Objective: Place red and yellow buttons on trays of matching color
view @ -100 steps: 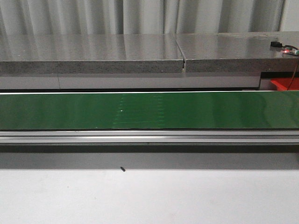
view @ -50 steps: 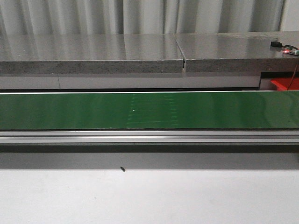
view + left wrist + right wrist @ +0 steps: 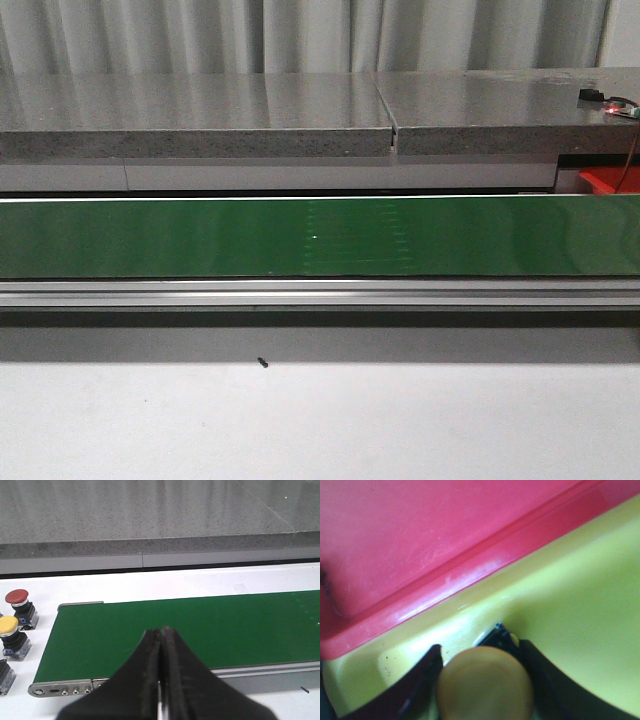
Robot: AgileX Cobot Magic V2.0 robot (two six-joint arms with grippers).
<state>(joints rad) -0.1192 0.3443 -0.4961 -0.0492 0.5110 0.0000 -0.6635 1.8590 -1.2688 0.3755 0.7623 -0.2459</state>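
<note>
A: Right gripper (image 3: 482, 680)?
B: Clamped on a yellow push button (image 3: 485, 685), held low inside the yellow tray (image 3: 580, 630), beside the red tray (image 3: 420, 545).

A: Handling?
B: Judged rigid, light, smooth-capped; best gripped at the body.

A: Left gripper (image 3: 161, 675)?
B: Closed, empty. Spare buttons are shown only there: red (image 3: 17, 598), yellow (image 3: 9, 626), beside the conveyor belt (image 3: 200, 630).

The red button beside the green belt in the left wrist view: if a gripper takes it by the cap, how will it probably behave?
The red button looks rigid: a domed cap on a boxy dark base. The smooth, rounded cap may slip between the fingers. Standing upright with the cap wider than its neck, it could tip if pushed high.
</note>
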